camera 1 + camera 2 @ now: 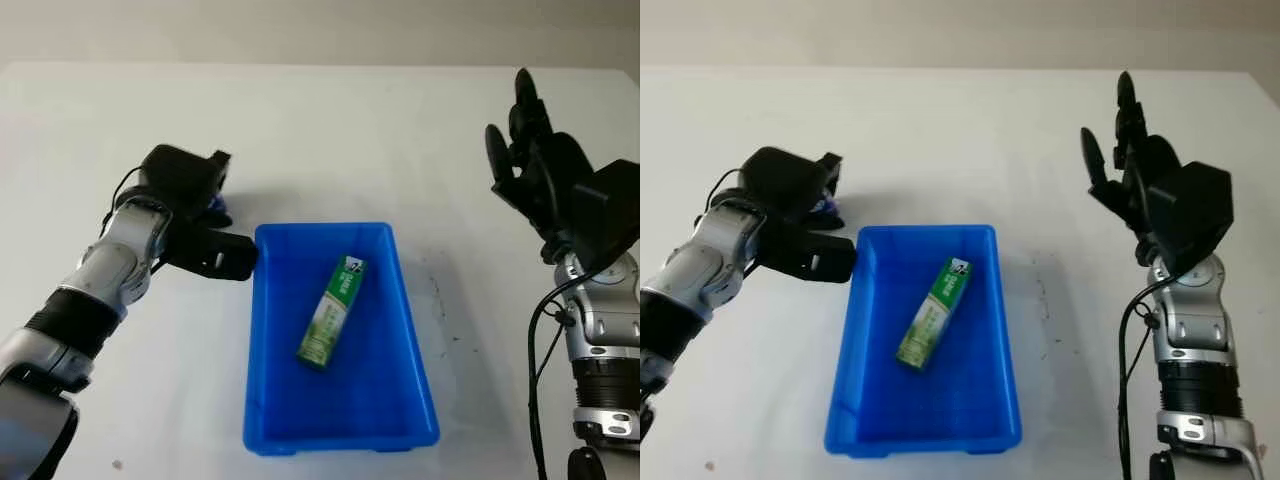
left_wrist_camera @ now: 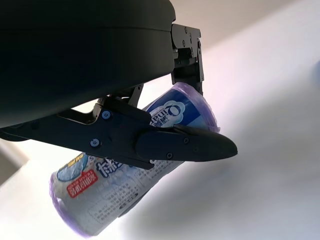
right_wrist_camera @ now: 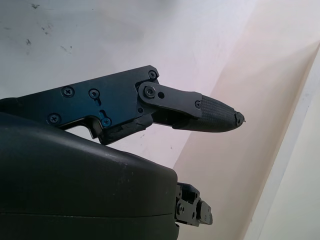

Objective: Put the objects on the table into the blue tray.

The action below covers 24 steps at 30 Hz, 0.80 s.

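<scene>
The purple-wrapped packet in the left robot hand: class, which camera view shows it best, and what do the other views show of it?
The left wrist view: the purple-wrapped packet appears close up, printed label readable, with the left robot hand gripping it. In the two eye views, just a small purple-blue sliver peeks from that hand, left of the blue tray. The right wrist view shows none of it.

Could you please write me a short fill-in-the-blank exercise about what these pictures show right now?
1. The green box lies inside the ____ tray.
2. The ____ hand grips a purple packet beside the tray.
3. The right hand is raised and holds ____.

Missing words: blue; left; nothing
</scene>
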Motion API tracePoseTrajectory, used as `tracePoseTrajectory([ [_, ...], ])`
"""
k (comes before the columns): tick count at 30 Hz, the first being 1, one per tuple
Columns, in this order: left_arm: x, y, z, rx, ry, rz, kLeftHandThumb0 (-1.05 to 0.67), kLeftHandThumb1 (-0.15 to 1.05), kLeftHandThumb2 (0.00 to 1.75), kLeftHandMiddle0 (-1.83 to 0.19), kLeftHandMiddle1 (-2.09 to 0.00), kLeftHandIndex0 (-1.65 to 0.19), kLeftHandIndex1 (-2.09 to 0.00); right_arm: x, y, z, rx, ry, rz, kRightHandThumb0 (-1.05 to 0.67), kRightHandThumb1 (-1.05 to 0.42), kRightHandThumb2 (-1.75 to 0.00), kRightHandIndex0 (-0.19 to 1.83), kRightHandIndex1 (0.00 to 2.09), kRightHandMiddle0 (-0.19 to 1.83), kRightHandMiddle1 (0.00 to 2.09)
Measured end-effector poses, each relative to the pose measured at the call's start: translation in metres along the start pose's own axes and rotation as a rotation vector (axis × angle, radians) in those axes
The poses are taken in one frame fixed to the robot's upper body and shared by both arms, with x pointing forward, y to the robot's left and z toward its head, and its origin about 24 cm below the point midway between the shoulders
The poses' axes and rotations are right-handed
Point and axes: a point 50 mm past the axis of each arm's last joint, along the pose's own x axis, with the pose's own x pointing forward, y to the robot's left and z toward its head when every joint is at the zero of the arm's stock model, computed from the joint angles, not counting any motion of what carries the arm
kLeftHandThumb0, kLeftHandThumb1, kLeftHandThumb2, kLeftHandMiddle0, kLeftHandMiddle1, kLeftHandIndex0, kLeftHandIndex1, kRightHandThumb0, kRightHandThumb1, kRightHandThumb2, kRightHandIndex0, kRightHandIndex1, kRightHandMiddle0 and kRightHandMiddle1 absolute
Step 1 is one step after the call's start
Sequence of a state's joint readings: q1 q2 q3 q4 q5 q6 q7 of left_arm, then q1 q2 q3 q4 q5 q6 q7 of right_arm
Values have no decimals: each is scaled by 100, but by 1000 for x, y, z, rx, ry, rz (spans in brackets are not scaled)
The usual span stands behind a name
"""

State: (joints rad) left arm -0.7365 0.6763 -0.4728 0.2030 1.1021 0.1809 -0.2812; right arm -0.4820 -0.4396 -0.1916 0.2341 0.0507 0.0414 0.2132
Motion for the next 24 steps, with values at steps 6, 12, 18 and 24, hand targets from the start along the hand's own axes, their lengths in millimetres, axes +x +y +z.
tracePoseTrajectory([
  [6,-11,37,-6,5,-27,218,-42,105,26,-78,-209,-34,-197,1,1,0,4,5,0,-59,-105,-64,-19,0,-19,0],
  [12,-20,70,-12,-93,-69,473,-41,105,29,-99,-209,-53,-209,2,5,1,12,-1,9,-60,-105,-65,-19,0,-19,0],
  [18,-37,105,-17,-324,-122,728,-40,105,32,-95,-209,-41,-196,2,6,1,20,-7,11,-60,-105,-65,-19,0,-19,0],
  [24,-63,128,-17,-414,-180,728,-49,105,23,-72,-209,-33,-180,2,7,1,18,-5,1,-62,-105,-65,-19,0,-19,0],
])
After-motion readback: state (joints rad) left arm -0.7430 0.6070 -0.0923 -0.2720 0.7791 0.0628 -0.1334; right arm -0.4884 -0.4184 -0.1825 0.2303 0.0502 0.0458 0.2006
